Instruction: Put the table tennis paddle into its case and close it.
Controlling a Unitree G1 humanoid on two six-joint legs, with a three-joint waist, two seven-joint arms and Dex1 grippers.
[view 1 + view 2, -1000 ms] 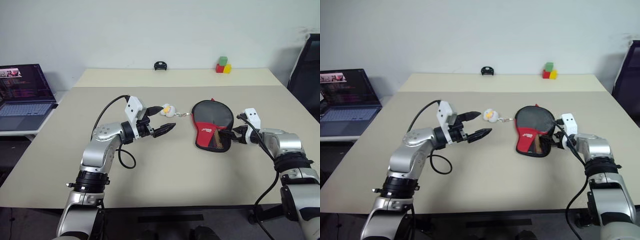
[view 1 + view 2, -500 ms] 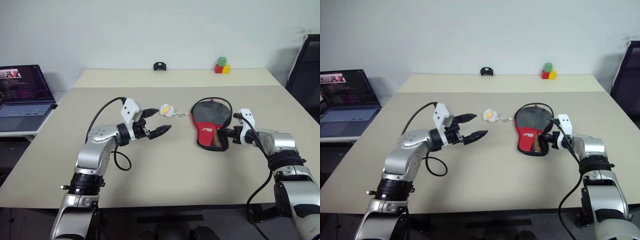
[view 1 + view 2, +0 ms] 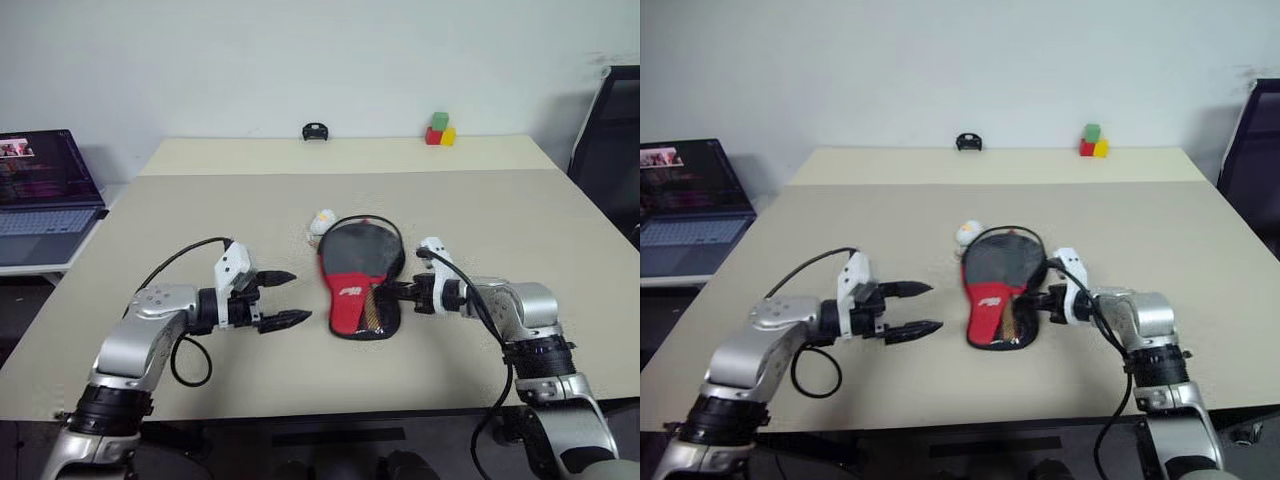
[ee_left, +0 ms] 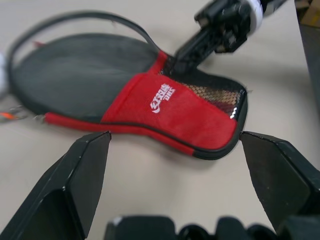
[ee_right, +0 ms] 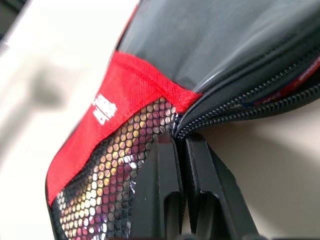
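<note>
the case (image 3: 357,270) lies flat near the middle of the beige tabletop (image 3: 500,215), its red panel toward the near edge, with a small white object (image 3: 322,221) just beside its far rim. the right end effector (image 3: 392,292) is pinched closed at the case's right edge, while the left end effector (image 3: 288,298) hovers left of the case with its fingers spread apart. a laptop (image 3: 45,185) sits at far left, and coloured blocks (image 3: 440,129) and a small black object (image 3: 315,132) rest along the far edge.

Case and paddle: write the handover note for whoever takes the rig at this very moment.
Right gripper: shut on the case at its zip edge, beside the mesh pocket.
Left gripper: open, empty, hovering beside the case.
Table tennis paddle: inside the case; its handle shows through the mesh.
Done: paddle in.
Left: the zip edge looks partly unzipped around the head; close it.
</note>
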